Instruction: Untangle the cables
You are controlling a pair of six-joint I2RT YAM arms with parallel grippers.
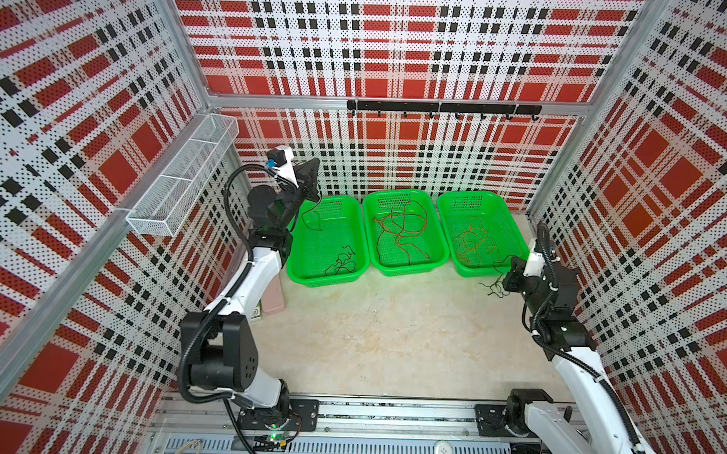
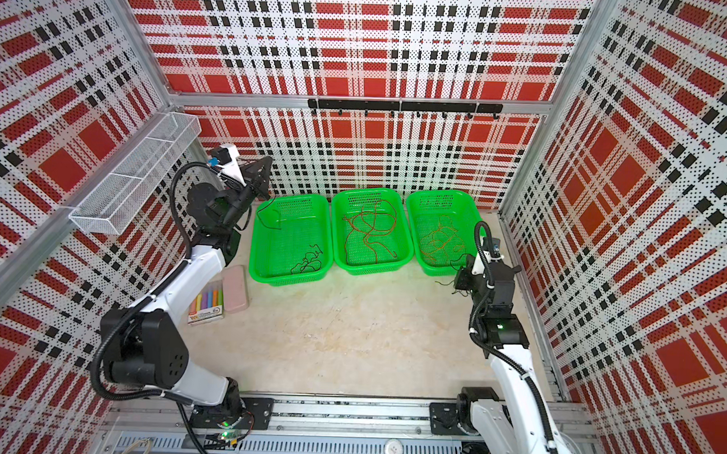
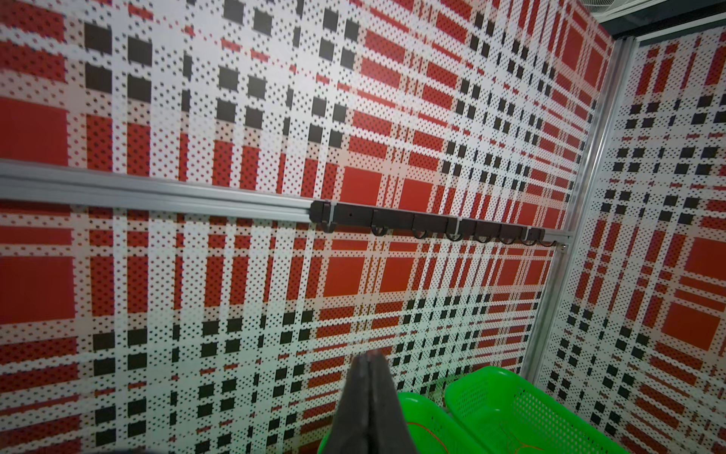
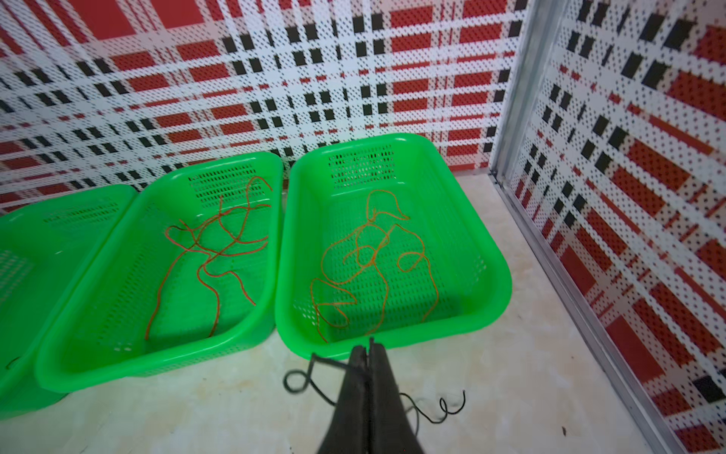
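Black cable (image 4: 332, 362) trails toward seven o'clock, in a top view, from the closed right end effector (image 1: 513, 262) pinching it; left end effector (image 3: 369, 359) closed.

3 green baskets (image 4: 412, 338); black cables (image 1: 339, 265), red cable (image 4: 200, 271), orange cable (image 4: 371, 255); walls (image 1: 401, 50) plaid (red, black, white).

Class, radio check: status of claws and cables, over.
Left claw shut, raised. Right claw shut on thin black cable, hanging above tabletop. Green perforated plastic basket directly ahead.
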